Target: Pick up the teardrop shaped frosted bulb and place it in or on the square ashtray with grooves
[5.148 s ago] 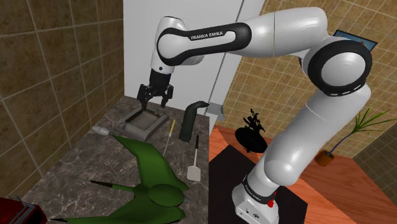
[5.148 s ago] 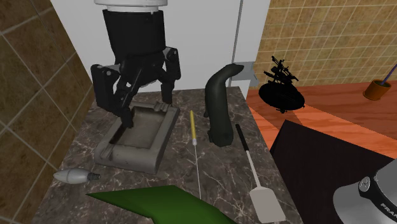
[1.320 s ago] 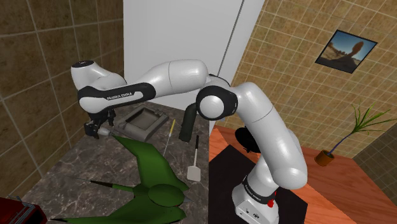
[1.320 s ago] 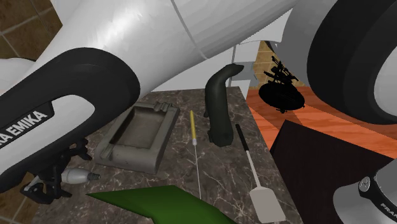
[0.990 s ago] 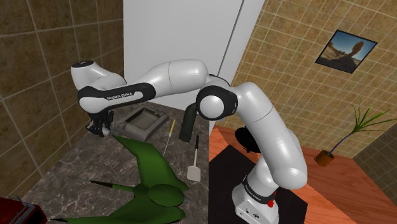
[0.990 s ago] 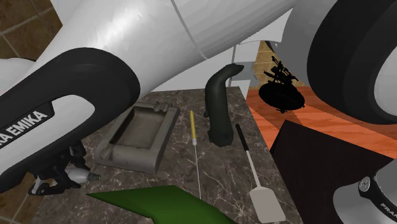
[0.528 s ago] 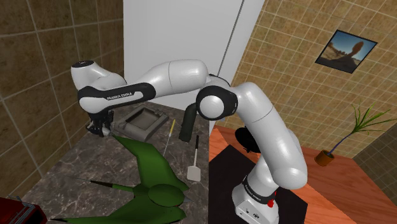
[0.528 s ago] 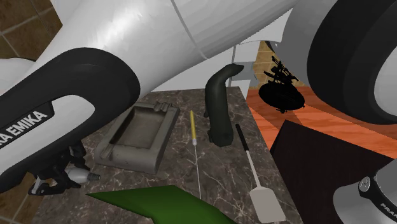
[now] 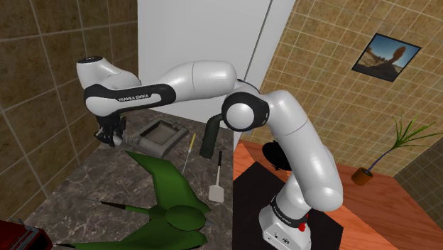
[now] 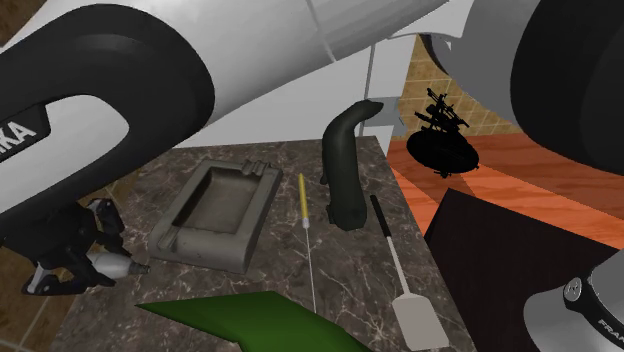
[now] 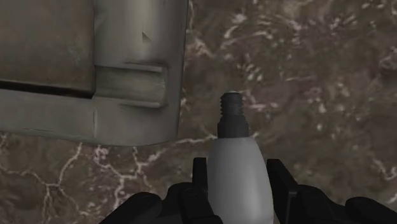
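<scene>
At the lower left of the second exterior view, the gripper [image 10: 72,258] grasps the pale teardrop bulb [image 10: 104,265] between its fingers, over the marble counter [image 10: 272,268]. The bulb's threaded base points out beside the corner of the grey square ashtray [image 10: 200,248], without touching it.

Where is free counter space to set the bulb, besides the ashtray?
Bare marble lies between the yellow-handled rod and the spatula, and between the green shape and the tiled wall. Crowded between the ashtray and the dark curved piece.
</scene>
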Tool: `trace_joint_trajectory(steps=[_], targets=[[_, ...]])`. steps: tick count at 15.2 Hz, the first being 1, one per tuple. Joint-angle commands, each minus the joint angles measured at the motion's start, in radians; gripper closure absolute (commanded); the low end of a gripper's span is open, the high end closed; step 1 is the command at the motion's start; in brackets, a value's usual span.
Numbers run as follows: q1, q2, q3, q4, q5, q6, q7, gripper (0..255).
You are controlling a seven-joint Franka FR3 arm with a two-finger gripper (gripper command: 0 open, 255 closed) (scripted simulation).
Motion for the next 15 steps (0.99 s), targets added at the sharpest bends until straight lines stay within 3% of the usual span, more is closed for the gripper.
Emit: trace_joint_trajectory(steps=[1, 15], targets=[[-0.001, -0.012, 0.001, 0.006, 0.002, -0.018, -0.003, 255], [0.007, -0.054, 0.006, 0.116, 0.012, -0.168, -0.022, 255]])
